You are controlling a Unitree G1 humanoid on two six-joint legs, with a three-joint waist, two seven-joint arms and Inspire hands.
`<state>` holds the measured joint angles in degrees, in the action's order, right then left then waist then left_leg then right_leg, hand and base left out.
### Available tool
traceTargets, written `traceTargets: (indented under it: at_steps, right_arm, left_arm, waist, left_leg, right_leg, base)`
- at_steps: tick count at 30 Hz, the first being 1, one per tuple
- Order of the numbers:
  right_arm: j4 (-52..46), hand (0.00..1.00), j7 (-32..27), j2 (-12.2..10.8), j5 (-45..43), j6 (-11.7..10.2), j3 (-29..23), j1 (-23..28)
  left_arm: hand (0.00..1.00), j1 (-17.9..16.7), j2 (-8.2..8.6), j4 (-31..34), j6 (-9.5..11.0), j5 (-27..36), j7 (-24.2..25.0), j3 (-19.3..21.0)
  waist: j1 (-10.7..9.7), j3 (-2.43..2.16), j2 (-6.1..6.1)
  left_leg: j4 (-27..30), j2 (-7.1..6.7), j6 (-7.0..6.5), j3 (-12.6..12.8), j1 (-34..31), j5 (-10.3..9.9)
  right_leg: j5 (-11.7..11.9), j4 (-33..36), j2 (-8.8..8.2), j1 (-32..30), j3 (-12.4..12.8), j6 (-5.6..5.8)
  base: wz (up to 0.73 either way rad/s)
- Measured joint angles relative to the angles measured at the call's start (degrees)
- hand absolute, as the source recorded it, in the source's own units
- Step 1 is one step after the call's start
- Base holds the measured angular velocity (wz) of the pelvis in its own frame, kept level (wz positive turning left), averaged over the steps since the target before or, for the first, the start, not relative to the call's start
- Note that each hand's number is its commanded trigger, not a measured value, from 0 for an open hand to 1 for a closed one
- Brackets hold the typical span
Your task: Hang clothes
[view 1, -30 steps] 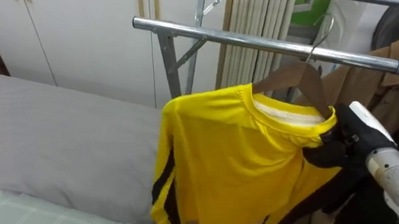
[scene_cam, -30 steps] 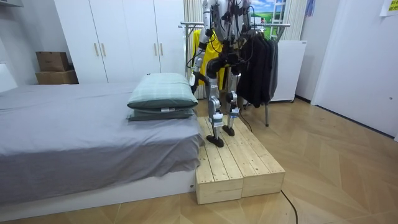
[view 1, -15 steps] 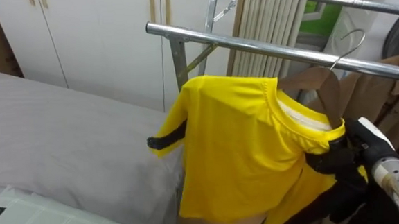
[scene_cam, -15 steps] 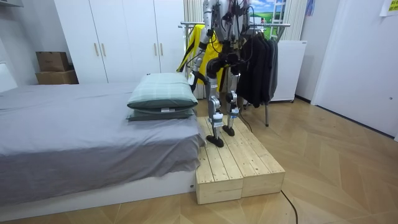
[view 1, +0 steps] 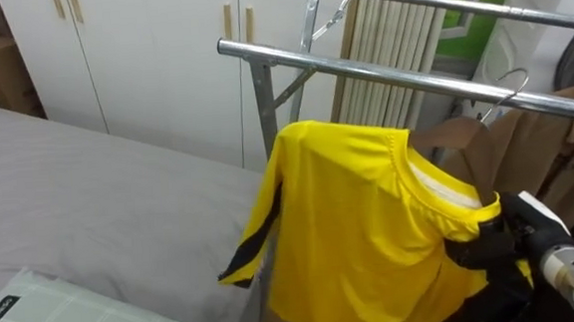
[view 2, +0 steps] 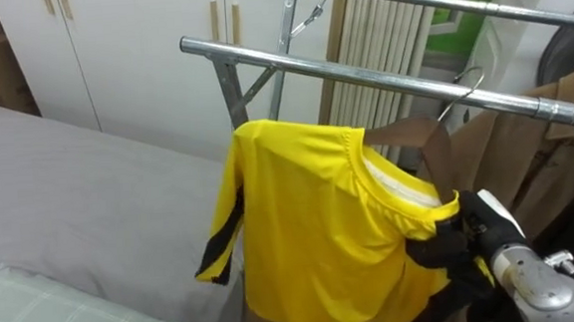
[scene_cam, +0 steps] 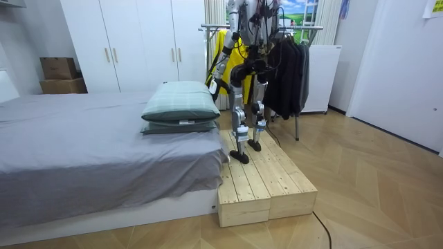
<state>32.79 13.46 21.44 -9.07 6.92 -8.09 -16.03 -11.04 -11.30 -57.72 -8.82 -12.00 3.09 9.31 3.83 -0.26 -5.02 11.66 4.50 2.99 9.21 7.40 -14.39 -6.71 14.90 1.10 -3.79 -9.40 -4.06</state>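
One yellow shirt (view 1: pixel 360 216) on a wooden hanger (view 1: pixel 471 142) meets the rail (view 1: pixel 381 70), bare from hook to end post. Right hand (view 1: pixel 506 239) fingers clench its collar. The room view adds dark clothes (scene_cam: pixel 287 69) farther along the rail.

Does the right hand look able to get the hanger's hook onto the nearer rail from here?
Probably yes. The right hand grips the yellow shirt at the collar, the hook sits right by the rail, and that stretch of rail is bare.

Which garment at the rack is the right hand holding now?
The yellow shirt on the wooden hanger; the right hand grips its collar. The brown clothes beside it hang untouched.
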Motion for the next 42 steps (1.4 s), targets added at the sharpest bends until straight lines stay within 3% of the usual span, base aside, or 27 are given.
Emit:
traceTargets:
  at_steps: [7, 18, 21, 34, 42]
  right_arm:
    - [3.50, 1.00, 0.88, 0.46, 0.01, -0.80, -0.03, -1.39]
    - [9.48, 1.00, 2.80, 1.48, -2.91, -4.33, 0.07, -3.13]
    - [9.75, 1.00, 2.82, 1.42, -4.31, -3.62, 0.11, -3.13]
    - [11.62, 1.00, -0.24, 0.75, -4.59, -4.32, 0.68, -2.81]
    - [14.04, 1.00, -2.84, 0.44, -4.61, -4.37, 0.74, -2.78]
  left_arm:
    - [0.00, 0.00, -0.44, 0.12, 0.20, 0.06, 0.00, 0.00]
    - [0.00, 0.29, -0.54, 0.09, 0.39, 0.69, 0.32, -0.17]
    - [0.00, 0.33, -0.56, 0.25, 0.40, 1.12, 0.33, -0.65]
    - [0.00, 1.09, -0.69, 0.36, 0.39, 1.24, 0.17, -1.00]
    - [0.00, 1.33, -1.09, -0.40, 1.81, 1.27, 0.15, -1.16]
  waist:
    - [-0.28, 0.15, -0.93]
    - [-0.43, 0.42, -0.48]
    - [-0.37, 0.35, -0.43]
    - [0.07, 0.19, -0.72]
    - [1.35, 0.25, -1.06]
  left_leg:
    - [-0.05, -0.39, -0.25, 0.14, 0.02, 0.14]
    - [0.09, -0.20, -0.24, 0.00, 0.24, 0.13]
    - [0.02, -0.19, -0.27, -0.09, 0.03, 0.08]
    - [-0.03, -0.02, -0.28, -0.18, 0.81, 0.09]
    - [-0.41, -0.13, -0.41, -0.20, 1.05, -0.04]
  right_leg:
    - [0.31, -0.05, -0.11, -0.03, -0.24, 0.29]
    - [0.45, -0.34, -0.06, 0.53, -0.86, 0.11]
    - [0.59, -0.99, 0.03, 0.61, -0.82, 0.18]
    - [0.79, -1.52, 0.03, 1.60, -1.00, 0.23]
    - [0.74, -1.55, 0.15, 1.92, -0.96, 0.34]
  base:
    - [0.00]
    - [0.01]
    - [0.00]
    - [0.01]
    - [0.00]
